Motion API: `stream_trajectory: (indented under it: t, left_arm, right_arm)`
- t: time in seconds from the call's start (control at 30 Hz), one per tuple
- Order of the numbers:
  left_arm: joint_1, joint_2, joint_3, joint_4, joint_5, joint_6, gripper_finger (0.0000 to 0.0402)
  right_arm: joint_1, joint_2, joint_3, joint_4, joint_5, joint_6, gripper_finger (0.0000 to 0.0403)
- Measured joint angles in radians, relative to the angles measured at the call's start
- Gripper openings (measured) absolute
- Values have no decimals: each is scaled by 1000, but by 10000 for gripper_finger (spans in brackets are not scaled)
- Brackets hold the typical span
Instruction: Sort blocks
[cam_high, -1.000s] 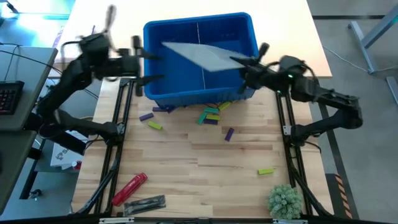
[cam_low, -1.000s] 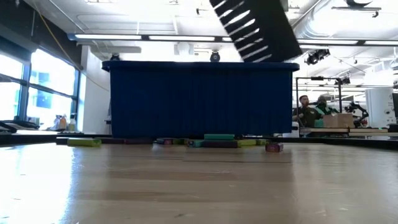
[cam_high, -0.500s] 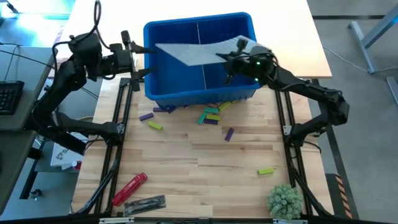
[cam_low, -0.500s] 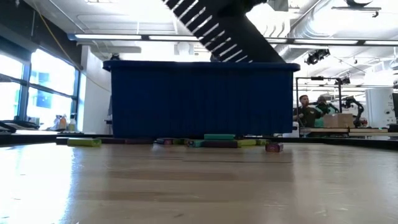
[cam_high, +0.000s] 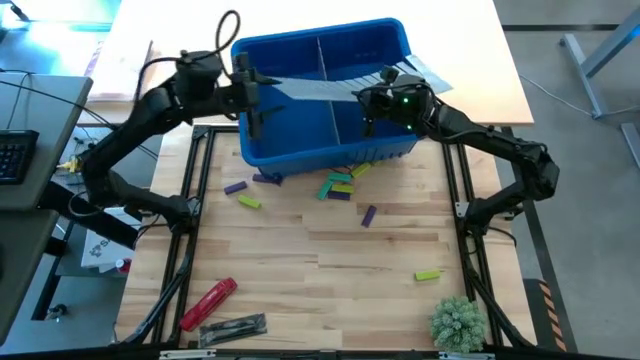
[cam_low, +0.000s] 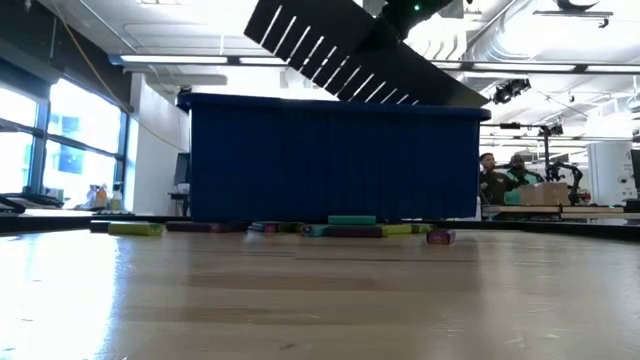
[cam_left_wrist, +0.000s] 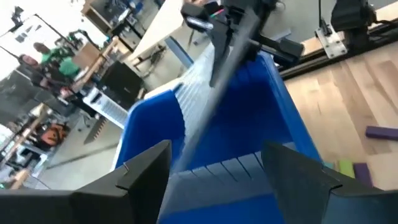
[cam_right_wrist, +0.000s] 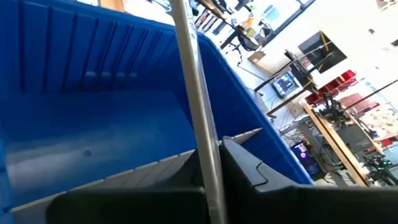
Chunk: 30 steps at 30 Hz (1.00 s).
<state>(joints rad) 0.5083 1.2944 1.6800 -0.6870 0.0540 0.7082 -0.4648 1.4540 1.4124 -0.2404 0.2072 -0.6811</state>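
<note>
On the wooden table (cam_high: 330, 260), seen from above, the blocks (cam_high: 338, 186) lie scattered just in front of the blue bin (cam_high: 325, 100). The right gripper (cam_high: 372, 98), clamped on a grey mat (cam_high: 310, 88), hangs above the bin; the left gripper (cam_high: 250, 95) stands wide at its left rim. At table level, blocks (cam_low: 352, 222) line the bin's base. In the left wrist view, the fingers (cam_left_wrist: 146, 165) straddle the mat's near end, empty.

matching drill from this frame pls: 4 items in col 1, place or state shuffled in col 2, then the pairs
Column 1
1. left pincer
2. right pincer
3. red tool
4. green plant

Column 2
A. near-right corner of the table
B. shut on the grey divider panel over the blue bin
C. lying near the table's near-left corner
D. open at the bin's left rim

Pairs: 1-D, 2-B, 3-C, 4-A
</note>
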Motion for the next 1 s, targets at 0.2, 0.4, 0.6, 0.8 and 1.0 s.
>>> stream_trajectory:
  t: [0.2, 0.4, 0.6, 0.8, 1.0]
  left_arm:
    - [-37, 26, 1, 0, -49, 30, 235]
    - [-46, 25, 2, 0, -48, 28, 229]
    - [-43, 51, 2, -9, -38, 30, 197]
    - [-45, 68, 2, -14, -25, 63, 133]
    - [-51, 65, 2, -24, -12, 59, 12]
  right_arm:
    - [1, 0, 0, -11, -20, -35, 0]
    - [11, 0, 0, -2, -158, -76, 0]
    - [42, 0, 0, 23, -188, -91, 0]
    - [46, 0, 0, 12, -136, -78, 0]
    - [46, 0, 0, 18, -136, -47, 0]
